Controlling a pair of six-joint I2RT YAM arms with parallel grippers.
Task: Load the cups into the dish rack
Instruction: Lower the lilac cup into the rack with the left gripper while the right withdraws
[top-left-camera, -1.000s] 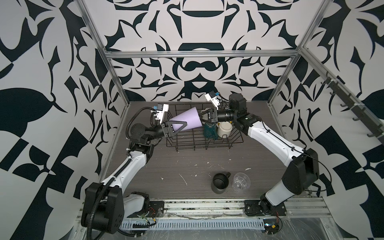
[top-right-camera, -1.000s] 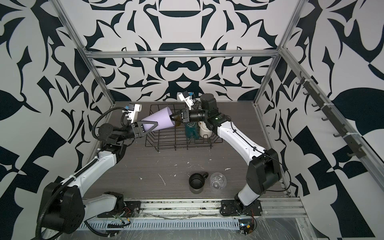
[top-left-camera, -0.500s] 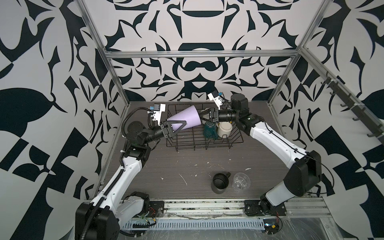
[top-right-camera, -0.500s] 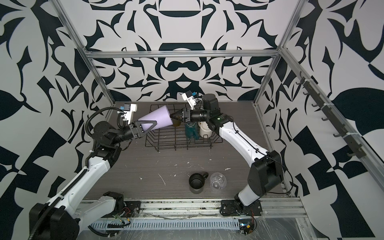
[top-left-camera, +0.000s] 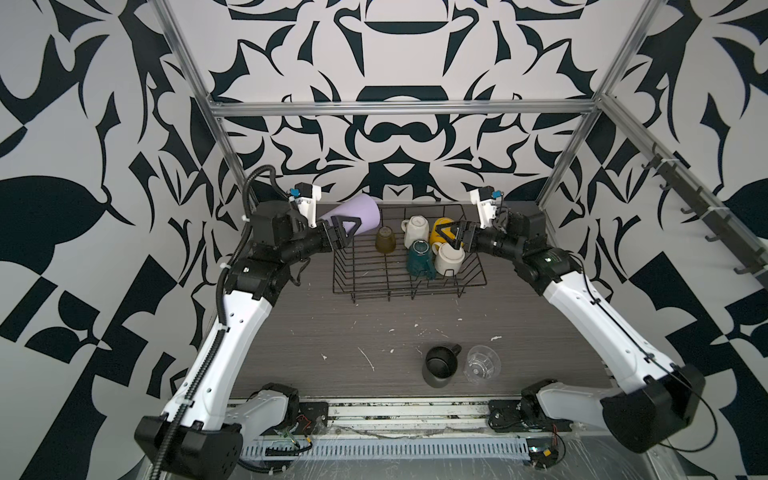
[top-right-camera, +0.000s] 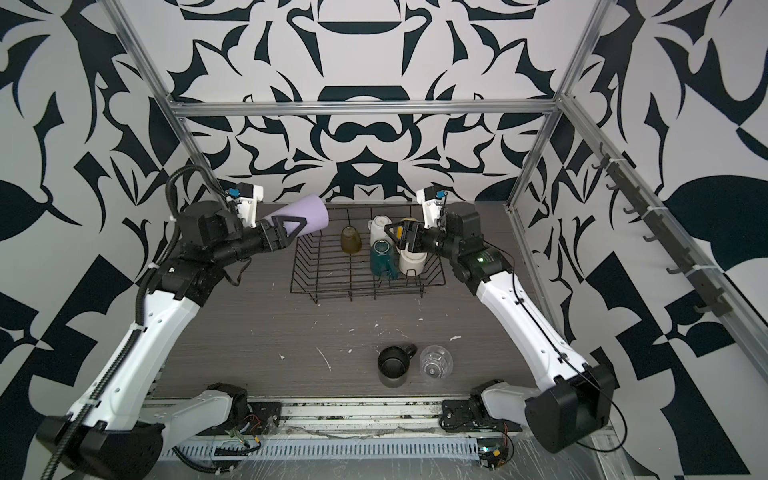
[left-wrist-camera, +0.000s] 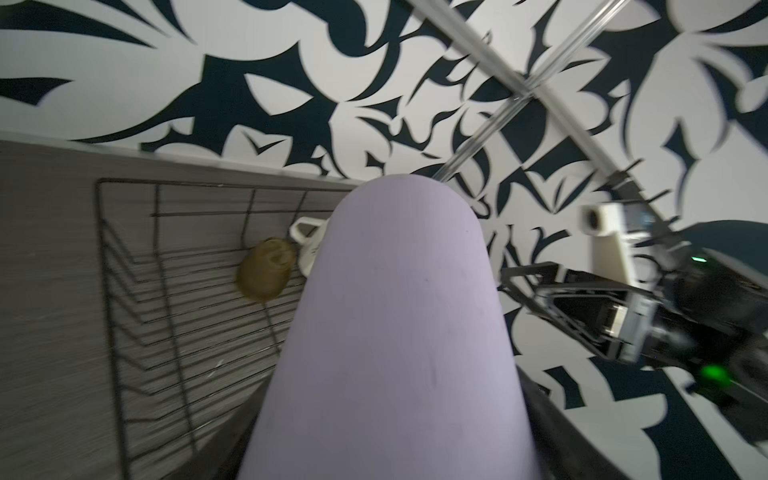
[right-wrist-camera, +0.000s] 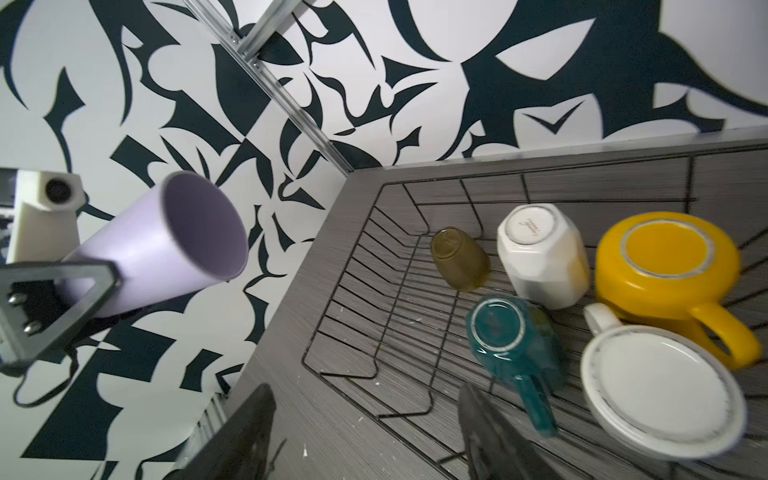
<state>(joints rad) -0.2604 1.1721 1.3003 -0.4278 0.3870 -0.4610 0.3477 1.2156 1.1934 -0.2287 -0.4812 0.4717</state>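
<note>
My left gripper (top-left-camera: 350, 226) is shut on the lilac tumbler (top-left-camera: 359, 212), holding it on its side above the back left corner of the dish rack (top-left-camera: 365, 286), mouth (right-wrist-camera: 199, 232) towards the right arm. In the black wire rack, all bottom-up, stand the amber glass (top-left-camera: 385, 240), cream faceted mug (top-left-camera: 417, 229), yellow mug (right-wrist-camera: 665, 266), teal mug (top-left-camera: 420, 259) and white mug (top-left-camera: 449, 261). My right gripper (top-left-camera: 450, 237) hangs open and empty over the rack's right side, well above the yellow and white mugs. The black mug (top-left-camera: 439, 366) and clear glass (top-left-camera: 482, 364) stand on the table near the front.
The rack's far left end holds only bare wires and prongs. The grey table (top-left-camera: 332, 332) carries white specks between rack and front cups. Patterned walls and metal frame posts (top-left-camera: 565, 158) close in the back and sides.
My right gripper has opened, let go of the tumbler's wide end and drawn back to the right. The left arm has carried the tumbler leftward and towards the back.
</note>
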